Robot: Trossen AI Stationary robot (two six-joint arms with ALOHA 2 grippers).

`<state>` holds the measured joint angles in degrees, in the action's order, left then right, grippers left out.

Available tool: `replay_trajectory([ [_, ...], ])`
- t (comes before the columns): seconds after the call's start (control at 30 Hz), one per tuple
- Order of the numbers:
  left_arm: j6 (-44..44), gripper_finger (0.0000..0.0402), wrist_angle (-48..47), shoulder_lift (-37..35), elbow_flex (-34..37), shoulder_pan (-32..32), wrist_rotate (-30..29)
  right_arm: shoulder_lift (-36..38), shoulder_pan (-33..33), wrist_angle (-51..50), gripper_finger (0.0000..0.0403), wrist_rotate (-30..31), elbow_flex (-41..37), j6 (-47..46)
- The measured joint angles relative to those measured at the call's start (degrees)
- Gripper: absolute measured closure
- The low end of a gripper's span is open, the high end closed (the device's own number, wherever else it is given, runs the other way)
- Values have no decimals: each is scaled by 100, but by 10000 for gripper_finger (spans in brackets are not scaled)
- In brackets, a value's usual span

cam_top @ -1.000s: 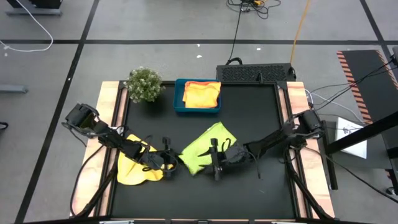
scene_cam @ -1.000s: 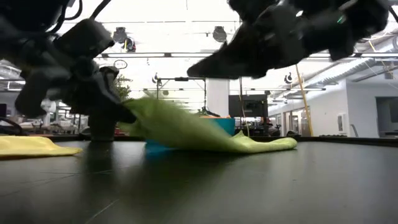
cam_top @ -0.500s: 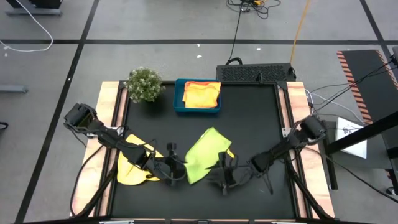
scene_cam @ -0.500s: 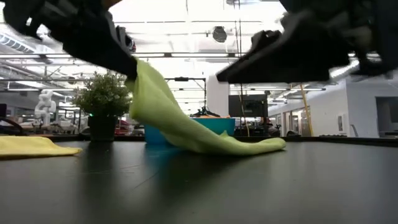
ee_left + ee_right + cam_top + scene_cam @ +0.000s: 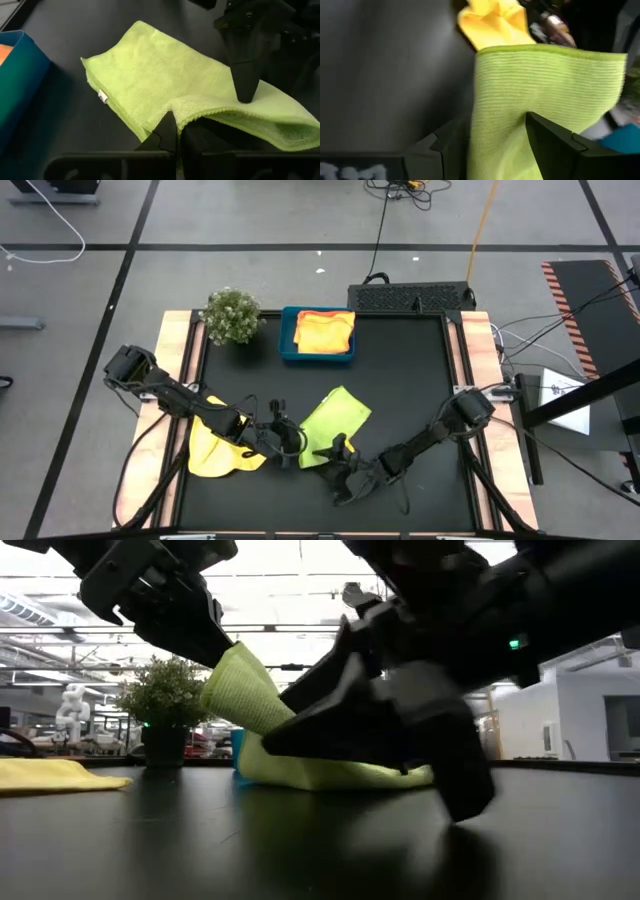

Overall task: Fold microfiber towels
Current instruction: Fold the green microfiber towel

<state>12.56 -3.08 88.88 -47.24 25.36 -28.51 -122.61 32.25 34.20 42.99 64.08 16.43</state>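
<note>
No readable writing anywhere; the lime green towel (image 5: pixel 165 85) carried a small white tag (image 5: pixel 103 96) on one edge, too small to read. The towel lay near the front middle of the black surface (image 5: pixel 410 380), its long axis running on a diagonal from the front-left up toward the back-right, far end flat, near end lifted. The left gripper (image 5: pixel 287 442) sat at the towel's front-left corner, fingers pressed together and pinching a raised fold of the green edge, seen in the left wrist view at (image 5: pixel 172 137); from table height the cloth rose in a peak under that gripper (image 5: pixel 200 625) and sloped down to the surface. The right gripper (image 5: pixel 345 470) was just in front of the towel's near edge, fingers (image 5: pixel 560 142) spread, with green cloth hanging between them; could not tell whether it was touching them. One tip of the right gripper rested on top of the towel in the left wrist view (image 5: pixel 246 75). A yellow towel (image 5: pixel 215 448) lay crumpled at the front left, partly under the left arm. At the back, a blue tray (image 5: pixel 287 340) held folded orange-yellow towels (image 5: pixel 323 332), with a small green plant (image 5: pixel 231 314) just beside it on the left.
</note>
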Motion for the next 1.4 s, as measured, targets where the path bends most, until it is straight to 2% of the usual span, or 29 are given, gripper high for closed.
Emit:
replay_trajectory([
  [0.13, -1, 396, 3, 0, 0, 7, 2, -327, 46, -17, 206, 520, 416, 47],
  [0.37, 28, 398, 11, 0, 0, -75, 2, -741, 50, 32, 206, 959, 982, 295],
  [0.57, 114, 389, -25, 0, 0, -140, 2, -778, 50, 28, 206, 1528, 1031, 341],
  [0.67, 116, 396, -28, 0, 0, -140, 2, -778, 68, 68, 211, 1564, 1029, 422],
  [0.87, 142, 386, -73, 2, 0, -140, 2, -785, 158, 145, 266, 1548, 1024, 446],
  [1.13, 213, 395, -302, 2, 2, -140, 7, -785, 278, 238, 387, 1596, 1022, 660],
  [1.4, 423, 397, -993, 4, -2, 174, 412, -521, 694, 223, 401, 2177, 1009, 744],
])
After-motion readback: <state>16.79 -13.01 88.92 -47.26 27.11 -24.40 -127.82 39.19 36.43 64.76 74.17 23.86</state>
